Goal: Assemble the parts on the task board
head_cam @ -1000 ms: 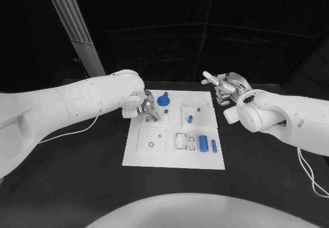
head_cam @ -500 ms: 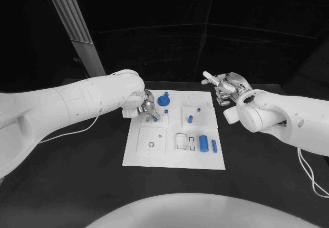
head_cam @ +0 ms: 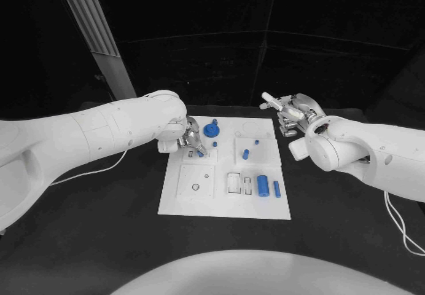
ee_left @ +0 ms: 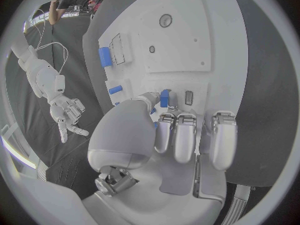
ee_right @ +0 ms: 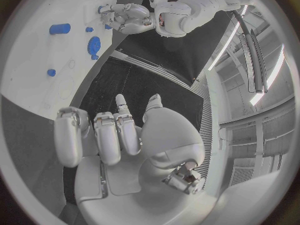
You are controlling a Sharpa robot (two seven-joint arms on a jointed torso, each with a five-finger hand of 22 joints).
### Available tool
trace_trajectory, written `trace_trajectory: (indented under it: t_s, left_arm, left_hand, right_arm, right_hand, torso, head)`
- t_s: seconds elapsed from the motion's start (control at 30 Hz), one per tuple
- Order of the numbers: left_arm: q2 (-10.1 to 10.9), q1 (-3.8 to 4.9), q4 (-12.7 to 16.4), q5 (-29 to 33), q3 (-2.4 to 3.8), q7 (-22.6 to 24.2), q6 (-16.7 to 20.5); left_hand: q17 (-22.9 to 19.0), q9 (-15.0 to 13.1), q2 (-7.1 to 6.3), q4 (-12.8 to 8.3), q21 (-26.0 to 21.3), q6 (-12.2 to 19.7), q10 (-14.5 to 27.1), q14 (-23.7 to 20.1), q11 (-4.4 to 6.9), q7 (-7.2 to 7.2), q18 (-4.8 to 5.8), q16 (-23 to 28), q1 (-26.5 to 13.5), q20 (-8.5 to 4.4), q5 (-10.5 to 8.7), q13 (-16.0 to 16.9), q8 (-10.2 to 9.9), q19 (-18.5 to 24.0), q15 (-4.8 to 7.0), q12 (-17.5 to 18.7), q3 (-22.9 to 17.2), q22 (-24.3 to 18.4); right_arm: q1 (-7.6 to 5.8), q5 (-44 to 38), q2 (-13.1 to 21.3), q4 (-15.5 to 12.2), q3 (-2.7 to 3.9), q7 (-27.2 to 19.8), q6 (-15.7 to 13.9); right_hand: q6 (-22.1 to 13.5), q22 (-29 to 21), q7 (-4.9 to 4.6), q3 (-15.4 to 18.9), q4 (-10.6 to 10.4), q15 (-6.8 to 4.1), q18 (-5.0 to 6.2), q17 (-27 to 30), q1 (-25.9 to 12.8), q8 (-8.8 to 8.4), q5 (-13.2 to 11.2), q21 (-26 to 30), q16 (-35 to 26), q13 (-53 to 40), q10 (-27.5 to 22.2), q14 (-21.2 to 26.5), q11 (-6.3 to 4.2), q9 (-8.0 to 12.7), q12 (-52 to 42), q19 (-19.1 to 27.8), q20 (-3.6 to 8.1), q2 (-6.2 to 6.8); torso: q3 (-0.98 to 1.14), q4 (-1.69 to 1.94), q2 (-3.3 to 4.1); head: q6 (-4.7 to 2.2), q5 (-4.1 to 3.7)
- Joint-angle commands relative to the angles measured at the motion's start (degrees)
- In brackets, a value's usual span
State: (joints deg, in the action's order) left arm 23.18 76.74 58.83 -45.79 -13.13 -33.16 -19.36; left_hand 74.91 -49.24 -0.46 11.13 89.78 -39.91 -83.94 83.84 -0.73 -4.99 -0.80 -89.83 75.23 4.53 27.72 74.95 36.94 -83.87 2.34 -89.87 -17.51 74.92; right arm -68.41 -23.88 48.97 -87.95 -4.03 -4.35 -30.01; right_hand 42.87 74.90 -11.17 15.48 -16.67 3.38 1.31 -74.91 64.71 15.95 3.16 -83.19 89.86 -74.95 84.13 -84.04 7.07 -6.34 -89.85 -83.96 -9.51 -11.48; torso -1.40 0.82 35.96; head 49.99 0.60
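I am a robot at a black table (head_cam: pixel 88 246) with a white task board (head_cam: pixel 226 206) lying in the middle, long side running away from me.

My left hand (head_cam: pixel 188 140) is low over the far left part of the board. In the left wrist view, my thumb and a finger pinch a small blue peg (ee_left: pixel 164 98) that stands upright at the board's surface; whether it is fully seated I cannot tell. The other fingers (ee_left: pixel 185 137) lie curled just beside it.

My right hand (head_cam: pixel 292 115) hangs in the air just past the far right corner of the board, fingers loosely spread, holding nothing.

The work looks partly done, in my judgement. A blue round knob (head_cam: pixel 210 129) sits at the far end of the board, just right of my left hand. Two small blue pieces (head_cam: pixel 245 153) sit in the middle block. Nearer to me, on the right, a blue cylinder (head_cam: pixel 262 184) and a thin blue pin (head_cam: pixel 276 188) lie on their sides, which suggests they are still waiting to be fitted. A round socket (head_cam: pixel 196 186) on the near left looks unfilled.
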Motion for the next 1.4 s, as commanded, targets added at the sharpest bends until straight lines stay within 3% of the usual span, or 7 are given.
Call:
trace_trajectory:
  t_s: [0.03,0.4,1.4]
  left_arm:
    - [0.13,-0.43,0.0,-0.47,-0.27,-1.08,-0.76]
    - [0.31,-0.43,0.45,-5.76,-0.27,0.55,0.62]
    - [0.52,-0.45,0.86,-6.36,-0.27,0.67,0.53]
  left_hand:
    - [15.09,-0.1,0.13,-2.63,0.15,0.46,-6.06,6.16,-0.25,0.58,0.77,-0.17,0.39,0.19,-0.27,15.05,0.32,-6.03,-0.2,-0.13,-2.9,15.04]
    - [15.09,-0.23,-0.13,-2.96,0.21,0.4,-6.06,6.16,-0.25,0.62,0.79,-0.17,0.54,0.2,-0.45,15.05,0.5,-6.11,-0.19,-0.13,-2.98,15.07]
    - [15.09,-0.29,-0.26,-3.07,0.22,0.31,-6.06,6.16,-0.23,0.63,0.8,-0.17,0.54,0.19,-0.52,15.05,0.61,-6.13,-0.17,-0.13,-2.99,15.08]
  right_arm:
    - [-0.08,-0.13,-0.03,-0.04,0.02,-0.32,0.3]
    - [-0.07,-0.13,-0.07,0.01,0.02,-0.3,0.28]
    - [-0.04,-0.13,-0.16,0.06,0.02,-0.3,0.31]
  right_hand:
    - [-0.27,12.5,-0.49,0.31,0.03,0.29,0.58,-15.09,0.18,0.36,-0.29,-0.24,0.14,-15.05,5.87,-5.96,0.3,-0.08,-0.15,-1.06,-0.33,-0.41]
    - [-0.27,12.5,-0.49,0.31,0.03,0.29,0.58,-15.09,0.18,0.36,-0.29,-0.24,0.14,-15.05,5.87,-5.96,0.3,-0.08,-0.15,-1.06,-0.33,-0.41]
    - [-0.41,12.5,-0.49,0.47,0.03,0.28,0.58,-15.09,0.2,0.55,-0.29,-0.23,0.14,-15.05,5.87,-5.96,0.29,-0.1,-0.15,-1.06,-0.32,-0.57]
  torso:
    - [0.0,0.0,0.02]
    - [-0.01,-0.02,0.01]
    - [0.01,-0.05,0.01]
  head:
    - [0.01,-0.02]
    - [0.01,0.0]
    - [0.01,0.04]
